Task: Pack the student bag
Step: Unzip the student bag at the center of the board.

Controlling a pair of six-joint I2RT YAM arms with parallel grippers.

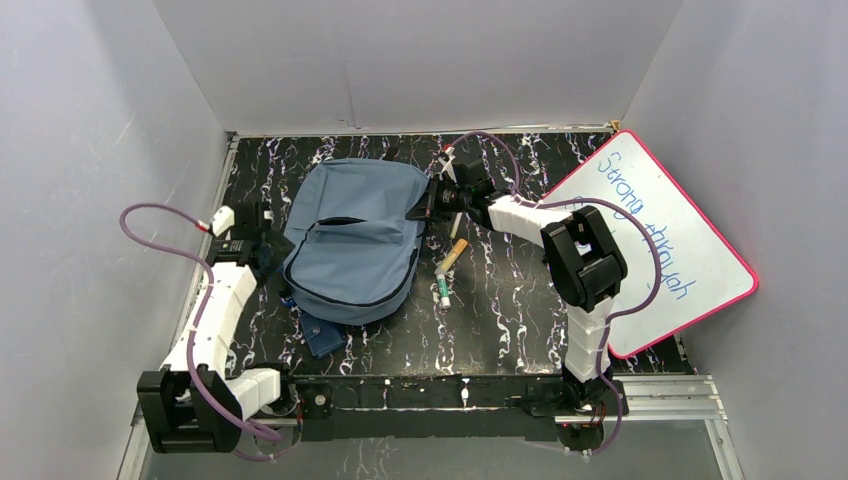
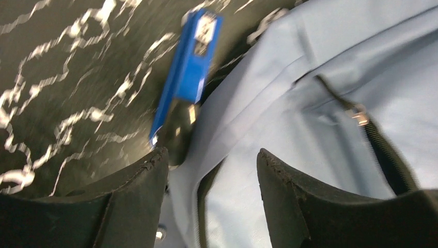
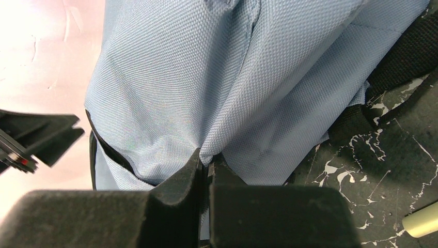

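Right gripper (image 3: pixel 206 157) pinching a fold of coarse-woven bag (image 1: pixel 355 235), left gripper (image 2: pixel 212 155) parted wide over its soft slate-blue cloth, bag slumped left of centre on marbled table (image 1: pixel 510 320), metal zip pull (image 2: pixel 357 114) visible from left wrist only, glossy blue bar partly from above too, whiteboard (image 1: pixel 690 270) from above only

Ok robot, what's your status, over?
Left pincer open, empty. Right pincer pinching student bag fabric. Blue object lying beside bag.

Robot lab: white-panelled test booth (image 1: pixel 420 60)
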